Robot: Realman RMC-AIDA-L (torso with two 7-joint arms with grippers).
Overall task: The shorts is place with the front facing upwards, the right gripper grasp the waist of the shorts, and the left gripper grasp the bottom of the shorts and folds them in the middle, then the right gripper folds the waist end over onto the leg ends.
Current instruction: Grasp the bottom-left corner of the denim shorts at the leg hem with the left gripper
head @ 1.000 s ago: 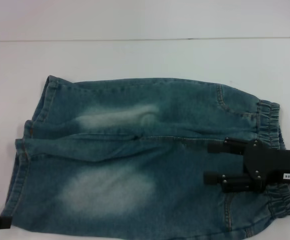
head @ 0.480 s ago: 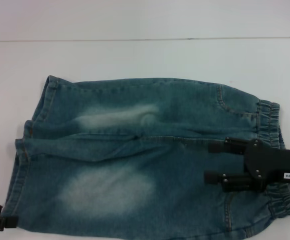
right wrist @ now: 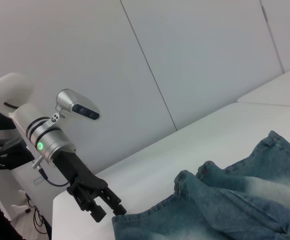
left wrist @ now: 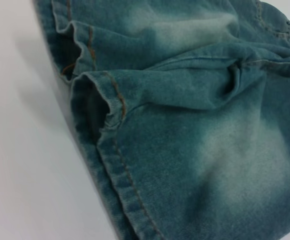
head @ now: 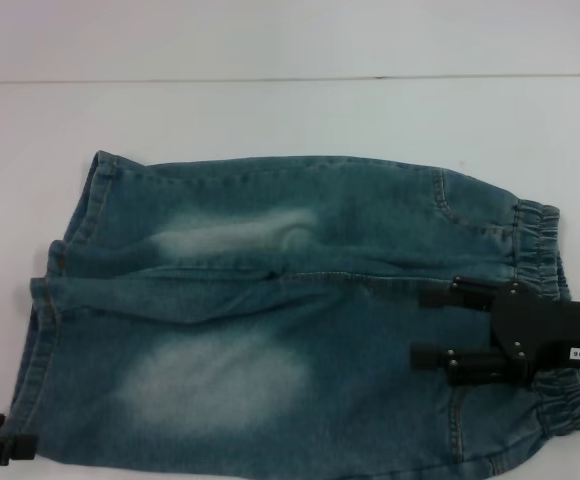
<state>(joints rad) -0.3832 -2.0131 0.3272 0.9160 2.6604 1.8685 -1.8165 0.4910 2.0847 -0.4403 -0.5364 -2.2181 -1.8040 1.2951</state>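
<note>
In the head view the shorts (head: 290, 320) lie flat on the white table (head: 290, 110), waist (head: 545, 330) to the right, leg ends (head: 55, 290) to the left. The right gripper (head: 430, 326) reaches in from the right edge above the fabric near the waist, its two fingers spread wide and holding nothing. The left gripper (head: 0, 443) sits at the near left corner by the hem; bare table stretches beyond the far edge.

The left wrist view shows the hemmed leg openings (left wrist: 92, 107) up close.

The right wrist view shows the left gripper (right wrist: 105, 207) angled down, fingertips just beside the denim edge, widely parted.
</note>
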